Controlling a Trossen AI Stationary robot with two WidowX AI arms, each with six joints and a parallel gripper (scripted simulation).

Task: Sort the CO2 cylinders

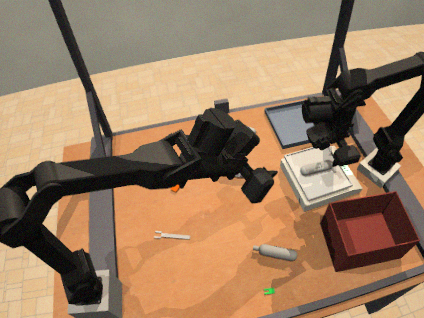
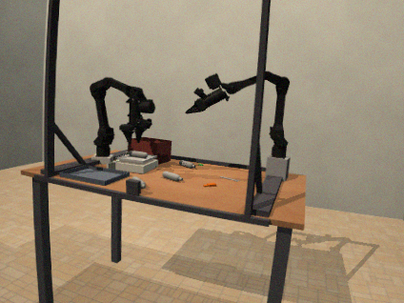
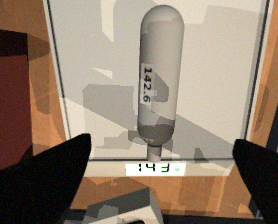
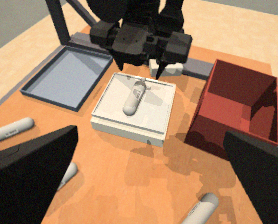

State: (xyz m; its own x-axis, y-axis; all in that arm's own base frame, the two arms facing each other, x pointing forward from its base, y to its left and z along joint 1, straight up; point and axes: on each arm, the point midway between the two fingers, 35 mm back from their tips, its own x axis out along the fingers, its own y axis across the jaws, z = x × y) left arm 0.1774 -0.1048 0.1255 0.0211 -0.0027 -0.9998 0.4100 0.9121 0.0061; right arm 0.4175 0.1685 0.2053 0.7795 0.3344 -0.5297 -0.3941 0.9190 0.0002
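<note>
A grey CO2 cylinder (image 1: pixel 315 168) lies flat on the white scale (image 1: pixel 322 180). In the left wrist view the cylinder (image 3: pixel 160 75) is stamped 142.6. The scale's display (image 3: pixel 155 168) starts with 14; the rest is unclear. My left gripper (image 1: pixel 332 152) is open just above the cylinder, its fingers apart on either side (image 3: pixel 162 147) and not touching it. My right gripper (image 1: pixel 260 182) is open and empty, high over the table's middle. The dark red scrap bin (image 1: pixel 370 230) stands beside the scale. The blue-grey tray (image 1: pixel 290 123) lies behind the scale.
Another cylinder (image 1: pixel 275 252) lies on the table near the front; two more show in the right wrist view (image 4: pixel 15 128) (image 4: pixel 200 207). A small white tool (image 1: pixel 172 236), an orange piece (image 1: pixel 175 188) and a green piece (image 1: pixel 269 291) lie on the table. Dark frame posts stand at the back.
</note>
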